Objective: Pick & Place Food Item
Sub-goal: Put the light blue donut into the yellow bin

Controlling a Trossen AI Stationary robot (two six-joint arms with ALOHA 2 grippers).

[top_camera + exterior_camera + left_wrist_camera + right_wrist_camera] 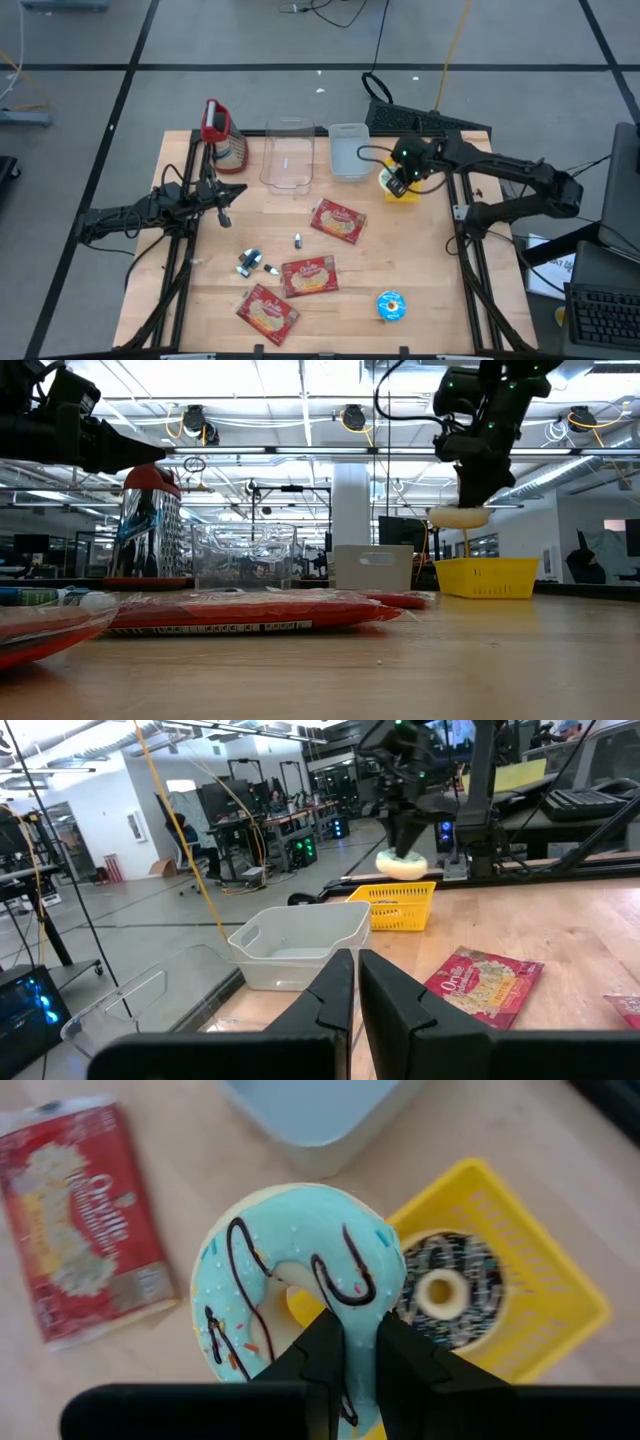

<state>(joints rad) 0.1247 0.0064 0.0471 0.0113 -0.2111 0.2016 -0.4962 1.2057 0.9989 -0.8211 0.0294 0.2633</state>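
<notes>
Two hands in view. Right hand (352, 1342) is clamped on a light-blue iced donut (290, 1270) w/ dark drizzle, held in the air above the yellow basket (530, 1280) at upper right of the bench (420, 260) in the high view; low view shows the donut (459, 515) hanging clear above the basket rim (488, 577). Inside the basket lies a dark choc donut (445, 1285). Just left of the basket sits a grey tub (348, 150), then a clear container (288, 155), then a red-topped grater (215, 125) at upper left.

Left hand (226, 207) hovers at mid-left of the bench, fingers together, nothing in them.

Three red snack packs (338, 221) (308, 276) (268, 311) lie across centre and lower centre; another blue donut (390, 305) sits at lower right.
</notes>
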